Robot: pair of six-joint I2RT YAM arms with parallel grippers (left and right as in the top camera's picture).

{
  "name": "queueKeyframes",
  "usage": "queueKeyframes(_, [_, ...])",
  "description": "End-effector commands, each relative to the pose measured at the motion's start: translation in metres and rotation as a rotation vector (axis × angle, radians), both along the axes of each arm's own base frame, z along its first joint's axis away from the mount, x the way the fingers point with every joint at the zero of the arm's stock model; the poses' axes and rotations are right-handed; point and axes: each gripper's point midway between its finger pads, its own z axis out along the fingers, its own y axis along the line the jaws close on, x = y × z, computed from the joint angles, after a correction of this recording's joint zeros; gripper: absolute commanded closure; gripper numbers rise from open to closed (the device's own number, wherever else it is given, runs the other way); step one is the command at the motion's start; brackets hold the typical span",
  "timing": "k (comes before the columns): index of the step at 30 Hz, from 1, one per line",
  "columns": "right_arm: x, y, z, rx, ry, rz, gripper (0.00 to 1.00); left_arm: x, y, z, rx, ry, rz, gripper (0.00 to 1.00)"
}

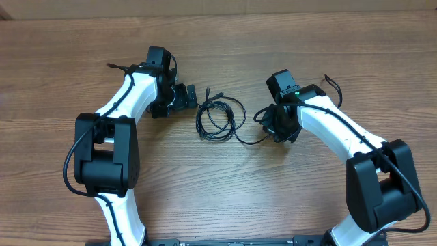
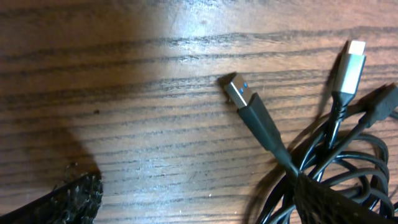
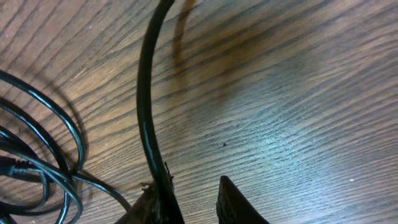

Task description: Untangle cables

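Observation:
The cables [image 1: 218, 117] lie as a loose black coil on the wooden table between my two arms. My left gripper [image 1: 193, 96] sits at the coil's left edge, wide open. In the left wrist view one of its fingers [image 2: 336, 205] rests over the bundled cords, beside a black plug with a blue insert [image 2: 239, 91] and a silver-tipped plug [image 2: 350, 65]. My right gripper [image 1: 268, 124] is at the coil's right side. Its jaws [image 3: 193, 202] stand narrowly apart, and a single black cord [image 3: 146, 106] runs along the left finger [image 3: 155, 205]. More loops [image 3: 37, 162] lie to the left.
The wooden table [image 1: 225, 184] extends around the coil. Both white arms bend in from the near edge, with their black bases [image 1: 102, 160] at the front left and front right.

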Motion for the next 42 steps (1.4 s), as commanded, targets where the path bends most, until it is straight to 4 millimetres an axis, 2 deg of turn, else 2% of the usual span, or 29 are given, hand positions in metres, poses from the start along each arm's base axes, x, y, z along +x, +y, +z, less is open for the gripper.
queueKeyframes(1, [-0.002, -0.003, 0.0, -0.019, -0.004, 0.002, 0.77, -0.034, 0.009, -0.039, 0.027, 0.153, -0.007, 0.0])
queueKeyframes(4, [-0.002, -0.003, 0.0, -0.02, -0.001, 0.002, 0.77, -0.026, 0.014, -0.019, 0.008, 0.116, -0.112, 0.01])
queueKeyframes(8, [-0.002, -0.003, 0.0, -0.019, -0.003, 0.002, 0.75, -0.014, 0.027, 0.037, -0.001, 0.136, -0.105, 0.01])
queueKeyframes(11, [-0.001, -0.002, 0.0, -0.018, -0.007, 0.002, 0.74, -0.008, 0.017, 0.069, -0.047, 0.103, -0.188, 0.0])
queueKeyframes(14, [-0.001, -0.002, 0.0, -0.017, -0.008, 0.002, 0.73, -0.016, -0.005, 0.083, -0.117, 0.071, -0.367, 0.0])
queueKeyframes(17, [-0.001, -0.002, 0.0, -0.017, -0.008, 0.002, 0.73, -0.022, -0.019, 0.08, -0.112, 0.069, -0.451, 0.0])
queueKeyframes(20, [-0.001, -0.002, 0.0, -0.017, -0.008, 0.002, 0.73, -0.02, -0.034, 0.076, -0.109, 0.043, -0.486, 0.01])
queueKeyframes(25, [-0.001, -0.002, 0.0, -0.017, -0.008, 0.002, 0.72, -0.03, -0.052, 0.065, -0.072, 0.067, -0.542, 0.01])
queueKeyframes(27, [-0.001, -0.002, 0.0, -0.017, -0.008, 0.002, 0.72, -0.032, -0.05, 0.058, -0.009, 0.078, -0.546, 0.01])
queueKeyframes(30, [-0.001, -0.002, 0.0, -0.017, -0.008, 0.002, 0.73, -0.033, -0.034, 0.042, 0.157, 0.114, -0.469, 0.0])
queueKeyframes(38, [-0.001, -0.002, 0.0, -0.017, -0.008, 0.002, 0.72, -0.033, -0.034, 0.017, 0.175, 0.095, -0.446, 0.0])
queueKeyframes(39, [-0.001, -0.002, 0.0, -0.017, -0.009, 0.002, 0.72, -0.032, -0.035, 0.014, 0.171, 0.089, -0.446, 0.09])
queueKeyframes(41, [-0.001, -0.002, 0.0, -0.017, -0.008, 0.002, 0.72, -0.032, -0.038, 0.008, 0.152, 0.078, -0.439, 0.39])
queueKeyframes(42, [-0.001, -0.002, 0.0, -0.017, -0.008, 0.002, 0.72, -0.031, -0.04, 0.004, 0.146, 0.072, -0.433, 0.48])
